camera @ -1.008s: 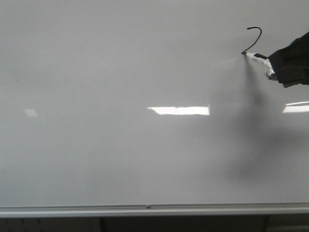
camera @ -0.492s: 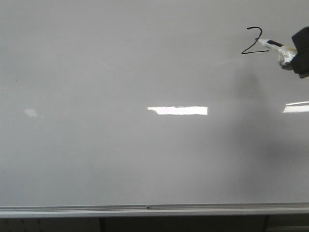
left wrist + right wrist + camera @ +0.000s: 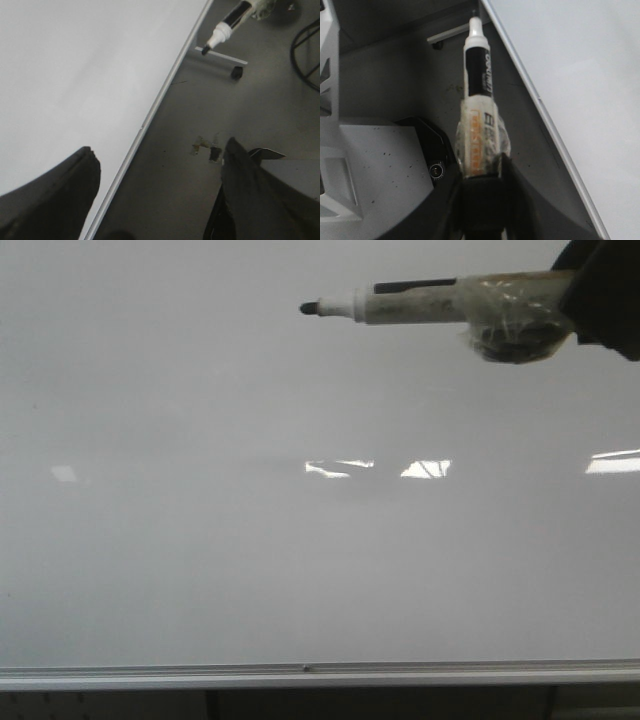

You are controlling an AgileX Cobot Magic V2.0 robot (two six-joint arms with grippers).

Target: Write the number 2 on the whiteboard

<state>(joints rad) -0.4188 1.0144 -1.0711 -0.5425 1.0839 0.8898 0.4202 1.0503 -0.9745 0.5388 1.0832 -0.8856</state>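
Right gripper (image 3: pixel 480 192): you see its 2 fingers closed tight on the tape-wrapped rear of the marker (image 3: pixel 420 302); in the front view it enters from the upper right.
Marker: it lies nearly level across the top of the front view, black tip pointing left, close to the camera and off the board.
Left gripper (image 3: pixel 160 200): you see its 2 dark fingers (image 3: pixel 55 195) spread wide apart, holding nothing.
Whiteboard (image 3: pixel 250 560): it fills the front view, with the silver frame strip along its lower edge.
Number 2: you cannot find it in any view; the marker and gripper cover the upper right of the board.
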